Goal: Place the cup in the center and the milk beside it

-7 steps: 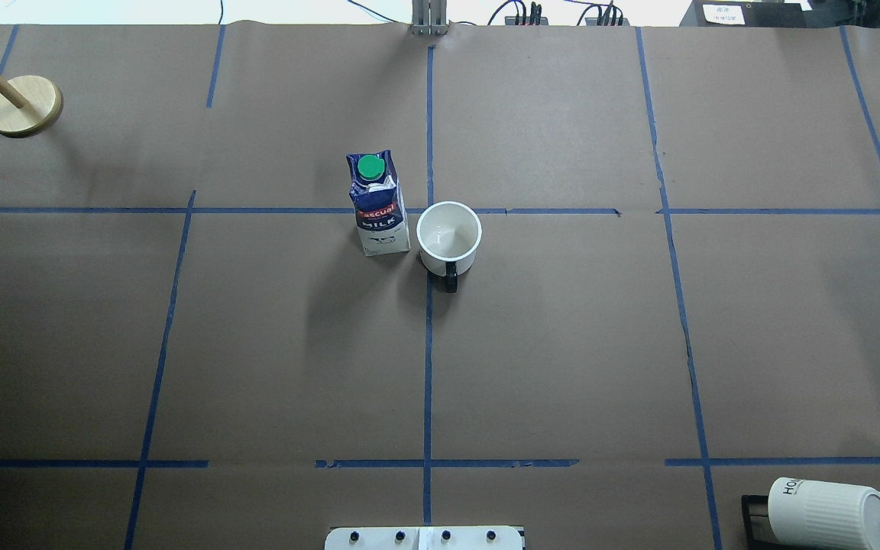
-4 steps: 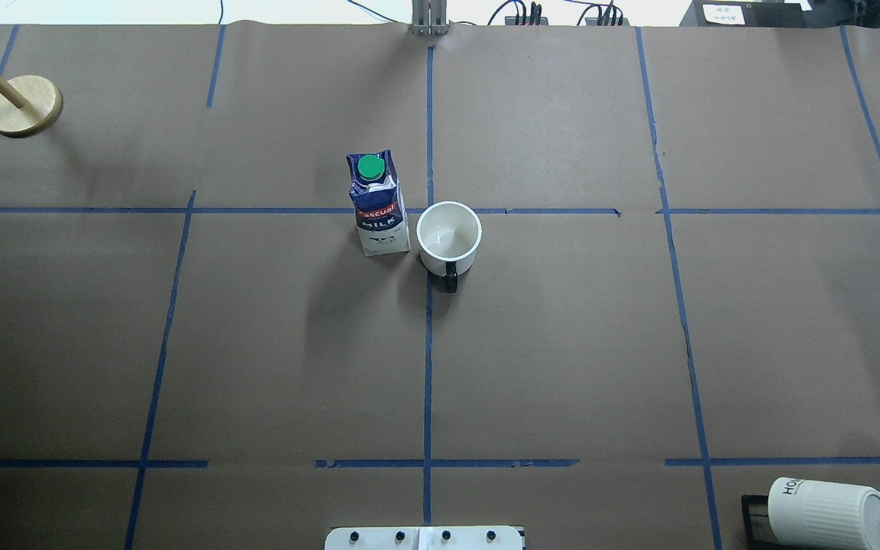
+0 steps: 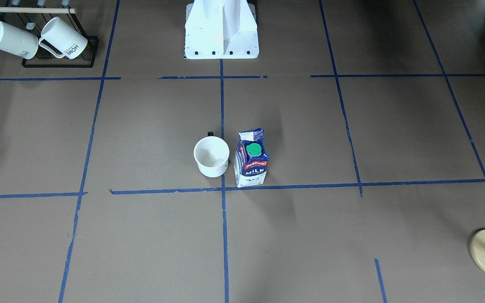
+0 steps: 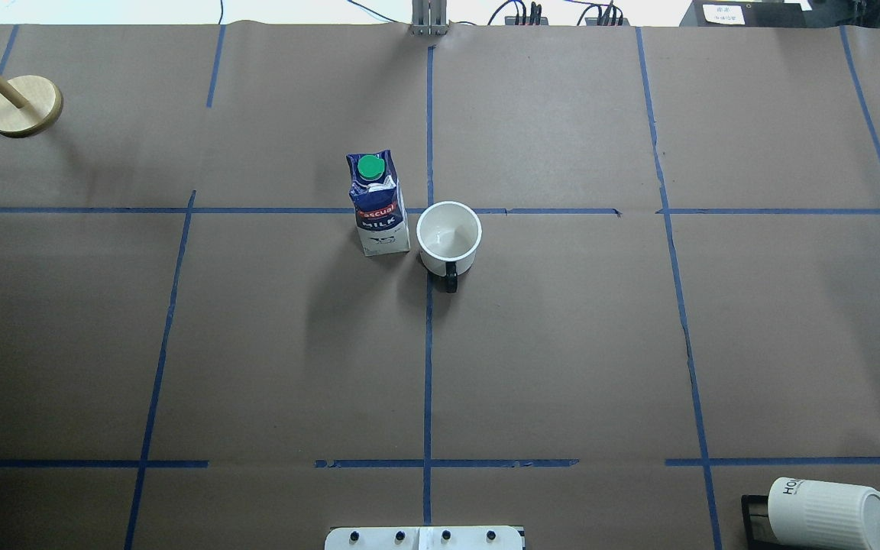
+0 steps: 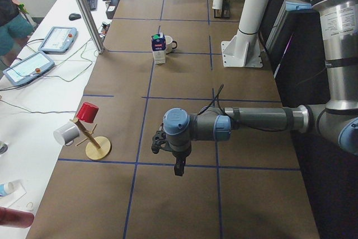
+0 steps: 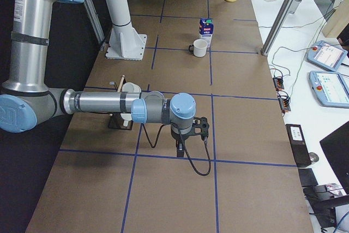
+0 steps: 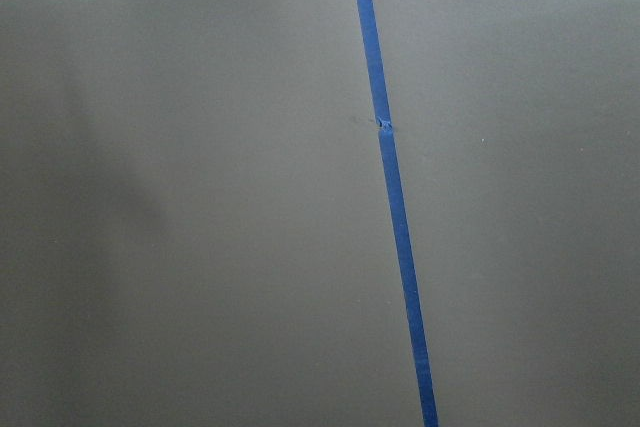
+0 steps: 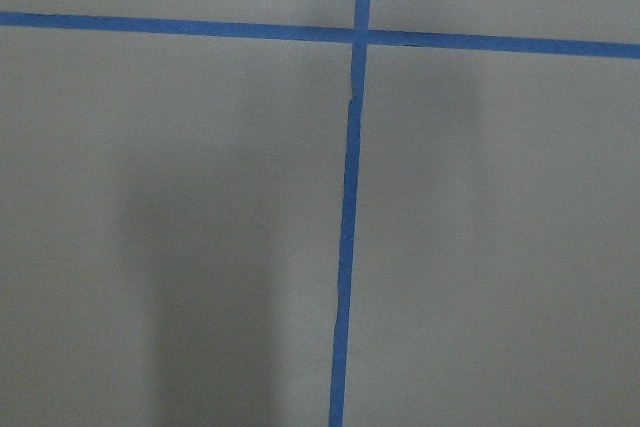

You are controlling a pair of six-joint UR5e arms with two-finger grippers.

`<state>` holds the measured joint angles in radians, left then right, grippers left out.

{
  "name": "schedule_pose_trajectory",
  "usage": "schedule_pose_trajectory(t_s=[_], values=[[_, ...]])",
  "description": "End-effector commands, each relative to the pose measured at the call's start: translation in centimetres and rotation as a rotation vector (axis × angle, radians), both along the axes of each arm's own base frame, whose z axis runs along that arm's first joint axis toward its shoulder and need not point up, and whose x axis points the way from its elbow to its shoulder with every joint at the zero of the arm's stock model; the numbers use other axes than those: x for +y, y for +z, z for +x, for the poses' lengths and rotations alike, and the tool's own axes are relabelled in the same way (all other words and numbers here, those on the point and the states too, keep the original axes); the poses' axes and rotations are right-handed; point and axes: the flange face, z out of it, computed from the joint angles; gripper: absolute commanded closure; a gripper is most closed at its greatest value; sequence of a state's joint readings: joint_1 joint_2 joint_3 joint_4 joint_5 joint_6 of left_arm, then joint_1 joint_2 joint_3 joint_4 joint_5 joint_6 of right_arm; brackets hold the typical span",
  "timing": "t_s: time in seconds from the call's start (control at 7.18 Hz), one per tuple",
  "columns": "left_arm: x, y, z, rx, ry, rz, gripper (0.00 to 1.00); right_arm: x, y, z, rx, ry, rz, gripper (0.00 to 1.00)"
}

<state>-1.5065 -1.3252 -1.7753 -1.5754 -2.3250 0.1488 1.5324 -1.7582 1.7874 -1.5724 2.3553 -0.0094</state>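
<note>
The white cup point(image 4: 449, 237) stands upright at the tape crossing point(image 3: 222, 189), just on the robot's side of it, its dark handle point(image 4: 451, 279) towards the robot. It also shows in the front view point(image 3: 211, 156). The navy and white milk carton point(image 4: 379, 210) stands upright close beside it point(image 3: 251, 160), a small gap between them. My left gripper point(image 5: 178, 167) hangs far off over the table's left end. My right gripper point(image 6: 180, 148) hangs over the right end. Both show only in the side views, so I cannot tell whether they are open or shut. The wrist views show only bare paper and tape.
A black rack point(image 3: 57, 63) with two ribbed "HOME" mugs point(image 3: 63, 38) sits by the robot's right. A wooden mug tree point(image 5: 92, 138) with a red and a white cup stands at the far left corner. The white robot base point(image 3: 221, 38) is at the near edge.
</note>
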Motion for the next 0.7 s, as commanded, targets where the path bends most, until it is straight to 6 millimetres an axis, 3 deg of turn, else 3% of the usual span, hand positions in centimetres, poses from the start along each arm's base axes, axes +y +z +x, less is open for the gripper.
schedule_pose_trajectory(t_s=[0.0,0.56], values=[[-0.09,-0.05,0.07,0.001,0.002,0.001,0.0,0.27,0.17,0.0,-0.001,-0.001,-0.004,0.0],[-0.19,-0.19,0.08,0.001,0.002,0.006,0.0,0.5,0.25,-0.09,-0.016,-0.001,-0.009,0.0]])
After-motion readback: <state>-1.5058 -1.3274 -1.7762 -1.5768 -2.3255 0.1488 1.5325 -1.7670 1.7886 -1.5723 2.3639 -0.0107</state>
